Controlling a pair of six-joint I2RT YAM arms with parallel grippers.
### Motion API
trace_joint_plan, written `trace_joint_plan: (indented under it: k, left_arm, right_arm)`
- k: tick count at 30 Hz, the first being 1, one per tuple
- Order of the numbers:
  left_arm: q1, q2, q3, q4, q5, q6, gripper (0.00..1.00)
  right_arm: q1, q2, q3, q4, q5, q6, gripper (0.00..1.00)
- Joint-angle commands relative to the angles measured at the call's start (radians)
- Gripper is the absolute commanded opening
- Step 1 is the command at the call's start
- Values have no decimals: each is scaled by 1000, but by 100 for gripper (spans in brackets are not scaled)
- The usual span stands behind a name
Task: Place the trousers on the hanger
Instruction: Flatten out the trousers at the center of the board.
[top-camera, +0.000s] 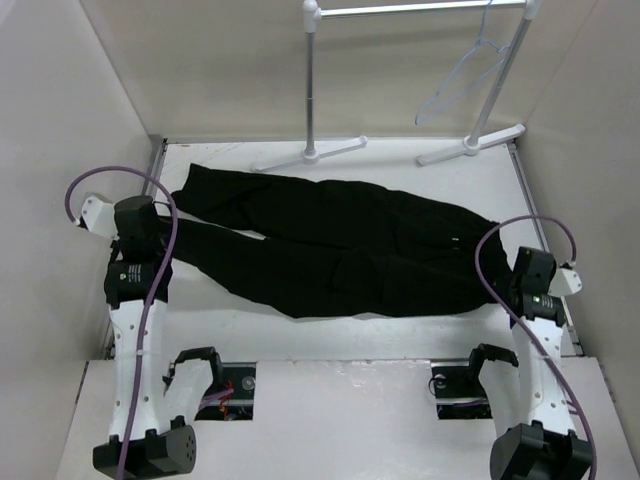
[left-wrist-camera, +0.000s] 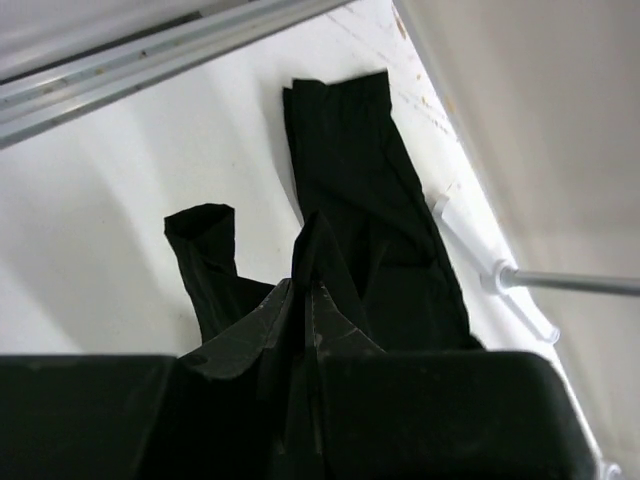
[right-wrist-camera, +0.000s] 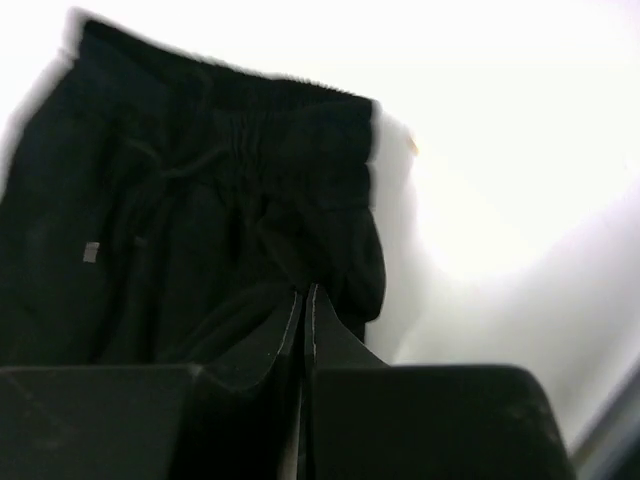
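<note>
One set of robot fingers is clearly closed on cloth: the left gripper (left-wrist-camera: 310, 292) has its jaws pressed together around a raised pinch of the black trousers (top-camera: 340, 250) close to the leg ends. The right gripper (right-wrist-camera: 303, 295) is at the corner of the gathered waistband (right-wrist-camera: 290, 125), though whether any fabric is held between the tips cannot be told from here

Between the two grippers the trousers lie at full length across the middle of the white table (top-camera: 330, 335), legs to the left, waist to the right. The two legs are spread slightly apart at the left, and the body of the garment is flat on the surface, not lifted

At the far right, well apart from the trousers, the pale translucent hanger (top-camera: 455, 85) hangs by its hook from the metal rail (top-camera: 420, 8) of the white garment rack (top-camera: 312, 80), bare and tilted

As things stand, at least half of the opening step looks done: the garment is taken at the leg ends, but whether it is also gripped at the waistband cannot be told. By the look of it, everything after that step is left to do: raising the trousers off the table, carrying them to the far right, and folding or draping them over the hanger's lower bar so that they stay there
</note>
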Motion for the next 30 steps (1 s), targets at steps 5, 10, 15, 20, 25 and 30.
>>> trace_joint_plan:
  k: [5,10,15,20,25,30]
  left_arm:
    - [48,-18,82,32,-65,-44,6]
    - [40,-153,-57,-100,-188,-21,11]
    - [35,-292,-201,-221,-274,-14,13]
    - [-29,-322,-211,-247,-180,-23,12]
    - [-73,-302,-204,-238,-164,-20,13]
    - [-83,-309,-233,-203,-107,-26,12]
  right_arm:
    - [41,-3,-16,-92,-1,116,7]
    - [203,-26,25,-144,-33,93,28]
    - [265,-98,163,-184,111,21,71]
    - [169,242,263,156,-80,-89,75]
    - [8,629,438,236,-169,-143,81]
    - [-20,874,533,262,-145,-184,82]
